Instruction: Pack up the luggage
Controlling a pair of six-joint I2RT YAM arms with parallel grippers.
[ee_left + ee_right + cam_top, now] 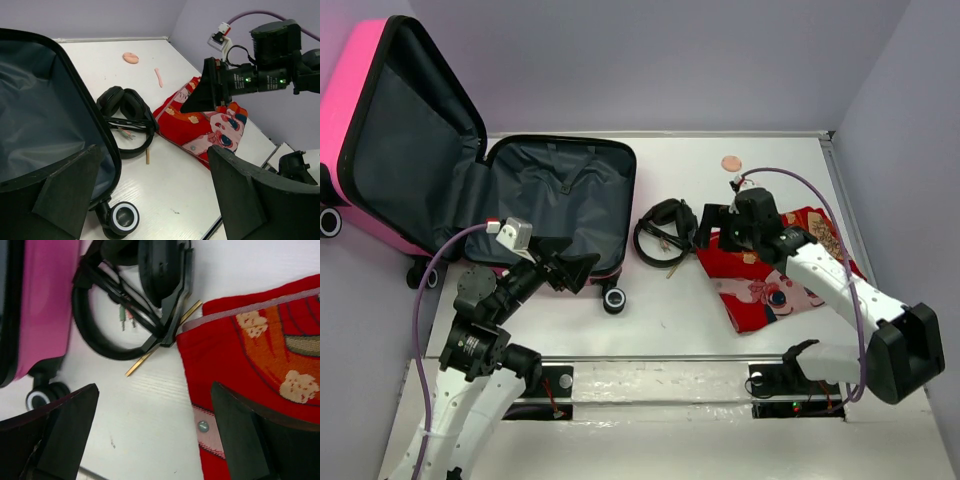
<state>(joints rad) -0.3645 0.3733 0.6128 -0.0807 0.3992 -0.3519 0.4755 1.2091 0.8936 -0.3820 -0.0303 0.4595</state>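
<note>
Both our grippers are spread wide and carry nothing; the luggage (pixel 555 200) lies open at the left of the table (pixel 720 320).

Our left gripper (pixel 572 268) hangs, jaws fully apart, over the near right corner of the luggage's grey-lined base, just by a black wheel (pixel 613 300). Our right gripper (pixel 705 228) is just as wide and sits above the left edge of the red patterned cloth (pixel 770 285), with the black headphones (pixel 663 232) just beside it towards the luggage. A thin yellowish stick (pixel 160 342) lies partly under the headphones, touching the cloth's corner. We see the pink lid tilted back to the left, its hollow bare, and a small pink disc (pixel 731 162) near the far edge.
</note>
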